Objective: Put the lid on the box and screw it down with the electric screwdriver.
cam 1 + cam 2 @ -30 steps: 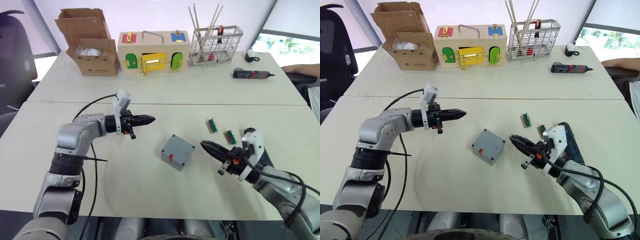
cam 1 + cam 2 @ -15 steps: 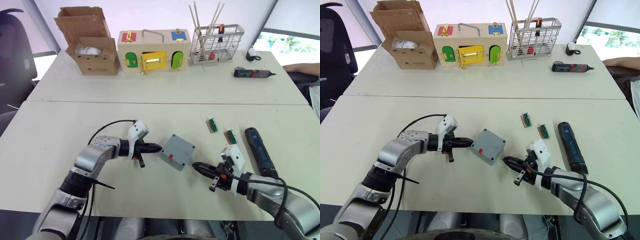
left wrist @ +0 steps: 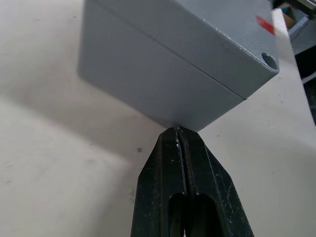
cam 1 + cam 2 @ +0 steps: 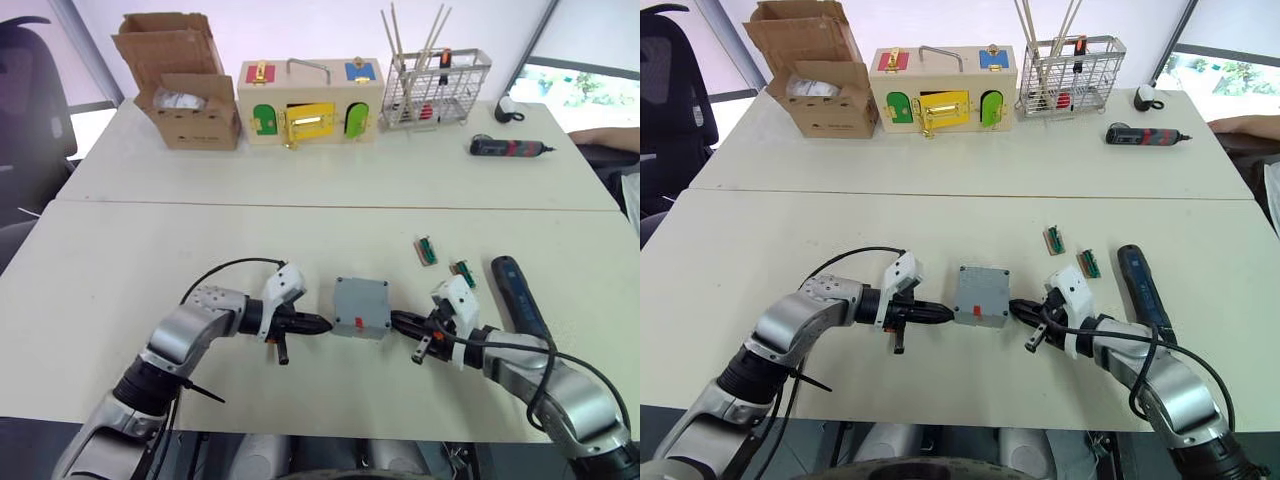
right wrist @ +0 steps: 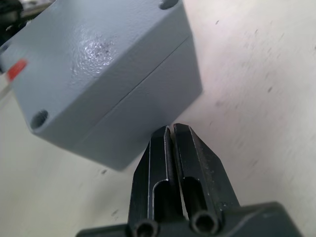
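Note:
The grey box (image 4: 361,300) lies on the table between my two grippers, its small red mark (image 4: 359,322) facing me. The lid (image 5: 98,54) sits closed on it along a seam, with open screw holes at its corners. My left gripper (image 4: 325,324) is shut and its tip touches the box's left side; the left wrist view shows that tip (image 3: 178,131) at the box's lower edge. My right gripper (image 4: 396,319) is shut, its tip (image 5: 173,128) against the box's right side. The dark blue electric screwdriver (image 4: 515,295) lies flat on the table just behind my right forearm.
Two small green connectors (image 4: 425,250) (image 4: 462,272) lie behind my right gripper. At the far edge stand a cardboard box (image 4: 185,85), a wooden box with coloured doors (image 4: 310,100) and a wire basket (image 4: 435,85). A small black-and-red screwdriver (image 4: 505,148) lies far right, near a person's arm (image 4: 605,135).
Both grippers have closed in on the box from either side and now touch it. The box has turned square to me, red mark to the front.

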Robot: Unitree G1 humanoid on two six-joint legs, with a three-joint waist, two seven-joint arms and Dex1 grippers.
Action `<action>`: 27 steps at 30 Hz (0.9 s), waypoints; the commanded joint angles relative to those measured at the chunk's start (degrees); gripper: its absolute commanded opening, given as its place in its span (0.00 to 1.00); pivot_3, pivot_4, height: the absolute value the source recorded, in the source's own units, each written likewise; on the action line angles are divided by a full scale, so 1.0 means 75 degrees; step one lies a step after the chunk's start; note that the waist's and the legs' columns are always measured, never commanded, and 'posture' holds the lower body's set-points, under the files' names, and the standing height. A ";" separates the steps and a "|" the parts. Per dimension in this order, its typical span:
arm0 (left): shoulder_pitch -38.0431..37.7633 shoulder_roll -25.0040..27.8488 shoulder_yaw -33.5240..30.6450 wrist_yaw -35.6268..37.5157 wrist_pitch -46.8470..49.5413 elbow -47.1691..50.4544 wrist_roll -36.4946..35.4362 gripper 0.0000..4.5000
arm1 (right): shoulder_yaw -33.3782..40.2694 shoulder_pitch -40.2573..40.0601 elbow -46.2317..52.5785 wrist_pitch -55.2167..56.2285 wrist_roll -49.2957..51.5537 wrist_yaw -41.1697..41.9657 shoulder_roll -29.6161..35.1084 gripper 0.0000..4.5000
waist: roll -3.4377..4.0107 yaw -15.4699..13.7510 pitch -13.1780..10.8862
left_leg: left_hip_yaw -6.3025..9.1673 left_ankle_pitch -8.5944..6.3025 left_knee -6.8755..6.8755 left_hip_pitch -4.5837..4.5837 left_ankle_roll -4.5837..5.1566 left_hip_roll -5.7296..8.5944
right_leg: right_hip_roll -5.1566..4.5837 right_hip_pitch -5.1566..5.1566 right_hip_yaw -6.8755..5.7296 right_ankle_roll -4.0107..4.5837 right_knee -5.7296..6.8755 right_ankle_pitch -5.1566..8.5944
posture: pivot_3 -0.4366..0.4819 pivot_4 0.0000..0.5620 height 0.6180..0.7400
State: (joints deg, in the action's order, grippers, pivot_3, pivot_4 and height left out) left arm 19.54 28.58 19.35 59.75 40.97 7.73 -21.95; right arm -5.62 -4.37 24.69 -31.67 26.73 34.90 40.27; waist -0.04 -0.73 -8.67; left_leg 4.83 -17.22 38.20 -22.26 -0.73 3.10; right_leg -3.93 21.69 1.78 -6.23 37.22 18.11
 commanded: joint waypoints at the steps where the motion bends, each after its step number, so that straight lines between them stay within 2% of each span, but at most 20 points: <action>1: 0.0017 -0.0053 0.0009 0.0051 -0.0060 0.0264 -0.0114 0.00 | 0.0075 0.0157 0.0069 0.0171 -0.0083 0.0243 -0.0089 0.02 | 0.0000 0.0007 0.0000 | 0.0000 0.0000 0.0000 0.0000 0.0000 0.0000 | 0.0000 0.0000 0.0000 0.0000 0.0000 0.0000 | 0.48 0.27 1.00; 11: 0.0011 0.0117 0.0007 0.0064 -0.0401 -0.0008 0.0143 0.00 | 0.0148 0.0043 0.0210 -0.0017 -0.0146 0.0467 -0.0125 0.02 | 0.0000 0.0009 0.0000 | 0.0000 0.0000 0.0000 0.0000 0.0000 0.0000 | 0.0000 0.0002 -0.0001 0.0000 0.0001 0.0000 | 0.48 0.27 1.00; 15: -0.0366 0.1392 0.0114 0.0768 -0.1288 -0.0075 0.0750 0.00 | 0.0573 0.0029 0.0224 0.0039 -0.0559 0.0409 0.0370 0.02 | 0.0005 0.0065 0.0003 | -0.0001 0.0002 -0.0009 -0.0001 -0.0003 -0.0001 | 0.0001 0.0010 0.0001 0.0000 0.0003 0.0000 | 0.48 0.27 1.00; 17: -0.0499 0.2062 -0.0027 0.1081 -0.1827 -0.0216 0.0946 0.00 | 0.1203 0.0147 0.0327 -0.0314 -0.0234 0.0377 0.0536 0.02 | 0.0008 0.0084 0.0004 | -0.0001 0.0004 -0.0015 -0.0001 -0.0007 -0.0002 | 0.0001 0.0016 0.0001 0.0002 0.0005 0.0000 | 0.48 0.27 1.00; 19: -0.0339 0.2233 -0.0592 0.1002 -0.1733 -0.0304 0.0585 0.00 | 0.1868 0.0190 0.0482 -0.0675 0.0148 0.0309 0.0600 0.02 | 0.0013 0.0065 0.0004 | -0.0001 0.0004 -0.0019 -0.0001 -0.0008 -0.0003 | -0.0001 0.0016 0.0002 0.0004 0.0004 -0.0001 | 0.48 0.27 1.00; 22: 0.0274 0.1925 -0.1575 0.0578 -0.1314 0.0022 -0.0237 0.00 | 0.2618 -0.0013 0.0739 -0.1089 0.0508 0.0073 0.0442 0.02 | 0.0006 -0.0007 -0.0002 | 0.0001 0.0004 -0.0019 -0.0005 -0.0008 -0.0003 | -0.0002 0.0017 0.0000 0.0005 0.0005 -0.0001 | 0.48 0.27 1.00; 27: 0.0962 0.1854 -0.1950 0.0553 -0.0492 0.1322 -0.1071 0.00 | 0.3209 -0.0696 0.1075 -0.1323 0.0297 -0.0411 0.0292 0.02 | -0.0001 -0.0100 -0.0005 | 0.0001 0.0002 -0.0009 -0.0034 -0.0002 0.0008 | -0.0022 0.0028 -0.0021 0.0003 0.0000 -0.0002 | 0.48 0.27 1.00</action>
State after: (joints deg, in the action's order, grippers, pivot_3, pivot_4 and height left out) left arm 26.13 42.51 5.67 63.44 35.45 13.36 -26.82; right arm 15.89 -9.04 30.84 -41.54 29.82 33.10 42.53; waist -0.04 -1.48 -8.71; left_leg 4.78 -17.21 38.13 -22.52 -0.75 3.18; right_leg -4.13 21.93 1.65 -6.22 37.22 18.09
